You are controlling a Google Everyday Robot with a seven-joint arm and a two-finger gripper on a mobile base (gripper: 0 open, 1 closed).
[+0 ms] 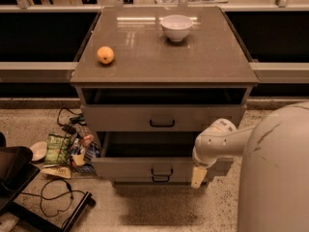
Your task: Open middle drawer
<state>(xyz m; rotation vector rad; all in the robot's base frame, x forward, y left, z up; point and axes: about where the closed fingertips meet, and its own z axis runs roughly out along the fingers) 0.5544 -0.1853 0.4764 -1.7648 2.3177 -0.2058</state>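
Note:
The grey cabinet has three drawers. The middle drawer [145, 167] is pulled out towards me, its plain grey inside showing as a dark gap behind its flat front and small black handle [161, 171]. The top drawer [161, 118] above it stands slightly out. The lowest drawer's handle [161, 179] shows just under the middle front. My white arm [217, 139] reaches in from the right. My gripper [198, 176] hangs at the right end of the middle drawer's front, away from the handle.
An orange [105, 55] and a white bowl [176, 27] sit on the cabinet top [193, 62]. Snack bags, a plate and cables [63, 151] litter the floor to the left. A black stand [19, 178] is at the lower left. My body [275, 173] fills the lower right.

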